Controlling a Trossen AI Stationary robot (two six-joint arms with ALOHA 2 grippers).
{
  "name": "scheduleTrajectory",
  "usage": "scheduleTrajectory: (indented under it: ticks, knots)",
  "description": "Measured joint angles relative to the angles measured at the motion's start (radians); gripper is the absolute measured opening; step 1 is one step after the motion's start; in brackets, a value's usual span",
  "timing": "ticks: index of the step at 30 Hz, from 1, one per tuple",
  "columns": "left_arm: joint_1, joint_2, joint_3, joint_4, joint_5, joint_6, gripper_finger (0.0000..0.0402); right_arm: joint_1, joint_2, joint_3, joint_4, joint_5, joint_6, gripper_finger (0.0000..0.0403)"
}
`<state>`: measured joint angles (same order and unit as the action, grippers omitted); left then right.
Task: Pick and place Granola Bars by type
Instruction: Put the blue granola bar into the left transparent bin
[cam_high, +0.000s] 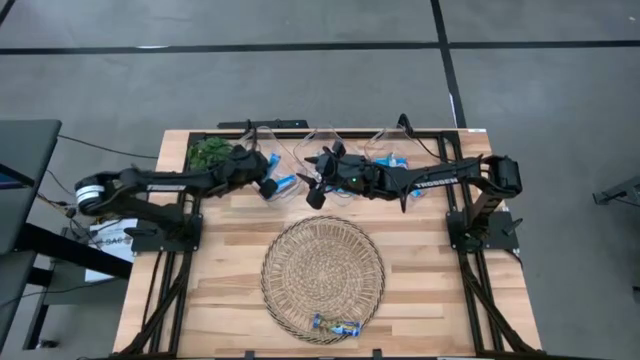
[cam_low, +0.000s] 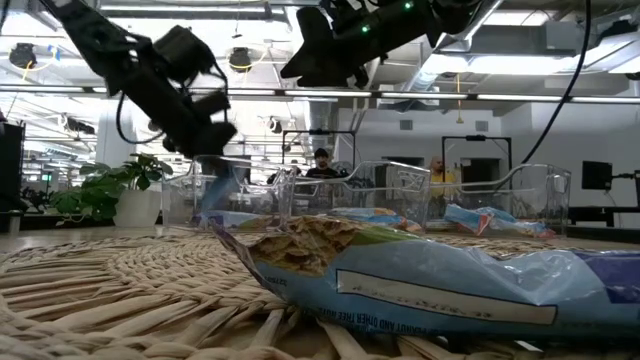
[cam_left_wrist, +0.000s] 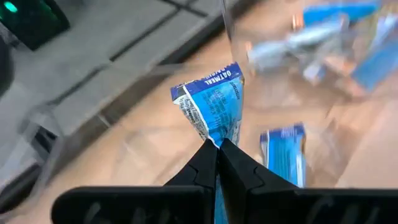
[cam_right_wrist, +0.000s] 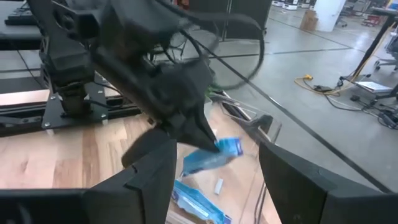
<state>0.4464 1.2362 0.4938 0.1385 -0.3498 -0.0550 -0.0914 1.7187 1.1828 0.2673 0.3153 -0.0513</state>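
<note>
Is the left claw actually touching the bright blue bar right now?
Touching. The left wrist view shows the left claw shut on the bright blue bar, pinching it near the middle between its fingers.

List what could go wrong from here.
1. The left claw pinches a blue bar by its wrapper end only; it could slip before reaching a bin.
2. The open right claw hangs close beside the left one, so they might collide.
3. Bars at the tray edge could slide off.
</note>
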Motion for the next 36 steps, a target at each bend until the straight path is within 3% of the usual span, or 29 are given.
scheduleTrajectory:
  ticks: [9, 20, 26, 31, 36]
  knots:
    - [0.014, 0.071, 0.000, 0.049, 0.024, -0.007, 0.0031, 0.012, 0.000, 0.000, -0.048, 0.000, 0.002, 0.0221]
    - [0.013, 0.058, 0.000, 0.044, -0.003, -0.014, 0.0169, 0.019, 0.000, 0.000, -0.059, -0.008, 0.000, 0.0221]
    - [-0.010, -0.058, 0.000, 0.053, 0.029, -0.009, 0.0212, 0.018, -0.003, 0.000, -0.078, -0.174, 0.000, 0.0221]
    - [-0.080, -0.242, 0.000, 0.052, 0.147, -0.015, 0.0216, 0.030, -0.019, 0.001, -0.167, -0.305, 0.000, 0.0220]
    - [-0.193, -0.400, 0.000, 0.054, 0.239, -0.035, 0.0216, 0.071, -0.051, 0.000, -0.286, -0.510, 0.039, 0.0220]
